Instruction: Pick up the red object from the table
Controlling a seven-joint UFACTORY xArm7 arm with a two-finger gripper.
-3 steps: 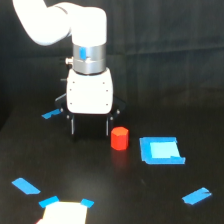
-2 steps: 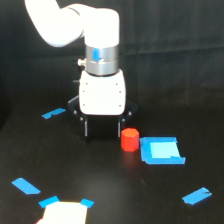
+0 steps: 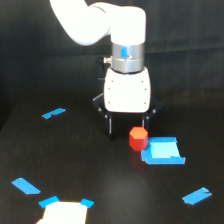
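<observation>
A white xArm6 arm with a silver-and-blue wrist collar reaches down over the broad matte black table [image 3: 75, 165], carrying a boxy white gripper [image 3: 127, 127] with two thin dark fingers [image 3: 109, 125] pointing straight down. The fingers stand spread, with nothing between them; their tips hang close to the surface, though from this angle I cannot tell whether they touch it.

The small red-orange cylinder [image 3: 137, 138] stands upright on the table near its middle, just in front of the gripper and toward the exterior view's right. It sits right below the finger on that side, which looks to be behind it rather than around it, so the cylinder is not grasped.

Touching the cylinder's base on the exterior view's right lies a flat bright blue square patch [image 3: 162, 151], slightly skewed. It is the closest neighbour and crowds that side of the cylinder.

Other markers lie well apart: a short blue tape strip [image 3: 53, 113] toward the far edge on the exterior view's left, another blue strip [image 3: 26, 186] near the front left corner, and a third blue strip [image 3: 196, 196] toward the front right corner. At the front edge, a glaring white sheet [image 3: 63, 214] with blue tape at its upper corners is partly cut off by the frame.
</observation>
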